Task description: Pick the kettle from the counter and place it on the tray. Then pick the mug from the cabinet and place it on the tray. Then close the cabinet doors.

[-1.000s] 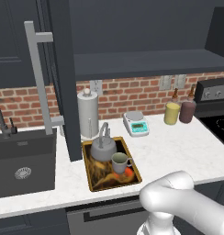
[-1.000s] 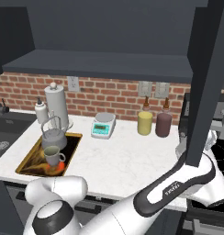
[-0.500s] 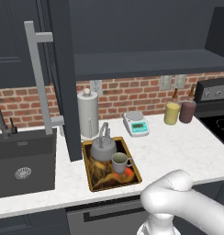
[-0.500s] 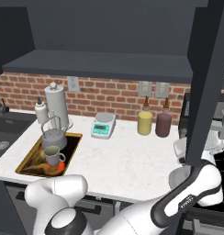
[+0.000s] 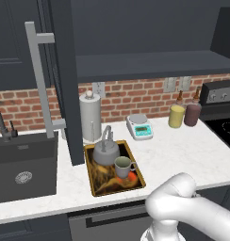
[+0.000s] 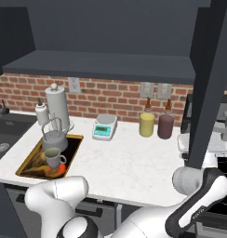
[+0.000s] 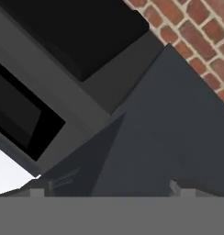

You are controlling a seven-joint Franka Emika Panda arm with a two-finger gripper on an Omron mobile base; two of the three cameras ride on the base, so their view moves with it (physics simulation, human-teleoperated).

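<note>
- One kettle [image 5: 105, 151] stands upright on the tray [image 5: 100, 183], at its far end; its loop handle rises straight up.
- One mug [image 5: 122, 166] stands upright just beside the kettle, on the near side, with its handle pointing to the right.
- The long axis of the tray runs from the counter [image 5: 183, 150] front edge toward the brick wall [image 5: 135, 96].
- Two cabinet doors stand open: the left door [image 5: 65, 80] and the right door [image 6: 208, 93].
- Two jars [image 5: 184, 114] stand by the wall.
- The gripper [image 6: 201, 144] is behind the right door; I cannot tell if its fingers are apart or closed.
</note>
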